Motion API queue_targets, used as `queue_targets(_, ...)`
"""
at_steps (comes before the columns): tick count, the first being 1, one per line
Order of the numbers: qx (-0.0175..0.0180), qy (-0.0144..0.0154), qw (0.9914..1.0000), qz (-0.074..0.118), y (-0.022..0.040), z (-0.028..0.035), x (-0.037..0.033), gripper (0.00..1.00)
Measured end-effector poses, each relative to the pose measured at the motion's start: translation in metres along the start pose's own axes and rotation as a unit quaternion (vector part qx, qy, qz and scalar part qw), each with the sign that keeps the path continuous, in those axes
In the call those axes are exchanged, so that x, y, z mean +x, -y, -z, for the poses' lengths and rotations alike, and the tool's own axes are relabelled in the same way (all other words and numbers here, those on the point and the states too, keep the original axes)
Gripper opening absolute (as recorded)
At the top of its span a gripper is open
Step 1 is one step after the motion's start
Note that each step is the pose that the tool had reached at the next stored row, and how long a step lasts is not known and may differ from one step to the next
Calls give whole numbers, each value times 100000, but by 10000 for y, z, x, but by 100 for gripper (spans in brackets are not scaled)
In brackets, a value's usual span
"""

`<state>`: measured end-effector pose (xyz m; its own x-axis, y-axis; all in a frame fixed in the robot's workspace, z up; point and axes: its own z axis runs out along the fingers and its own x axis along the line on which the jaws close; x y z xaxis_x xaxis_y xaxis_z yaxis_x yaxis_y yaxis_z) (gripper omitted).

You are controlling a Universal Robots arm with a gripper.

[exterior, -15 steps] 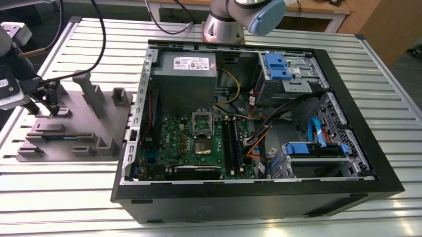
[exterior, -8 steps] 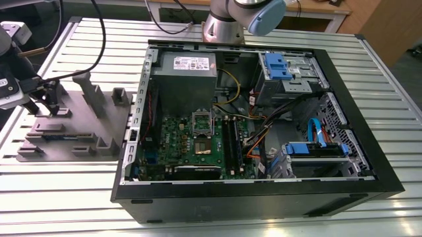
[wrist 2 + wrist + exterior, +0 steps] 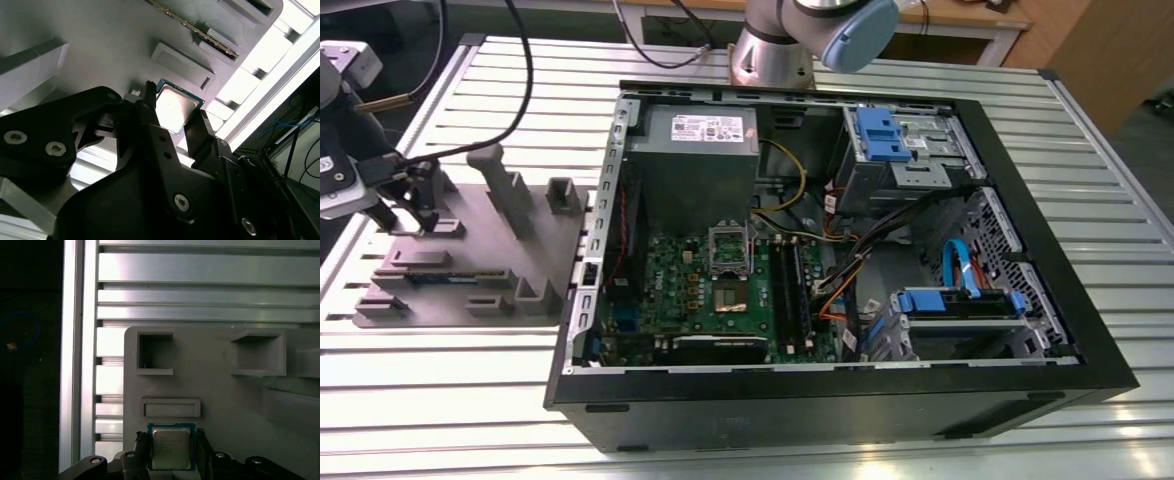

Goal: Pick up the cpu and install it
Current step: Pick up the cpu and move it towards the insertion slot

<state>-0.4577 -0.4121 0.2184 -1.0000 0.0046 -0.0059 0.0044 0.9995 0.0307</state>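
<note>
Black fingers (image 3: 150, 120) of the gripper (image 3: 170, 434) stand closest in both wrist views. They are closed against two opposite edges of the cpu (image 3: 171, 447), one on each side, with no gap I can make out. Its silvery top faces up and its thin green rim shows along the free edges; whether it has left the surface under it I cannot tell. That surface is the grey fixture (image 3: 225, 405), and the cpu sits near one of its corners. Just beyond the cpu's free edge is a shallow slot (image 3: 170, 408), and farther on two square pockets (image 3: 155, 352) stand well apart from each other; none of them touches the cpu. Past the fixture's edge, bare slats of the table (image 3: 454, 390) run to the table's rim, so that side lies open. In the exterior view the gripper hangs over the fixture's end at the exterior view's left, near the table's edge. One upright post rises from the fixture between the gripper and the case (image 3: 854, 405), which lies open-side up to the exterior view's right, just beside the fixture. Inside, the board (image 3: 680, 285) lies flat in the part of the case nearest the fixture. Its socket (image 3: 731, 295) stands uncovered, hemmed by a grey box (image 3: 694, 170) on one side and by cables (image 3: 841, 270) on another, with free room straight above it.
</note>
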Motion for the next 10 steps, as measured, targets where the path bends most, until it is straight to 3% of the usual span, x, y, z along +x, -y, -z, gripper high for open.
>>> queue_targets(10,-2,6,100000,-1,-1,36,0,47)
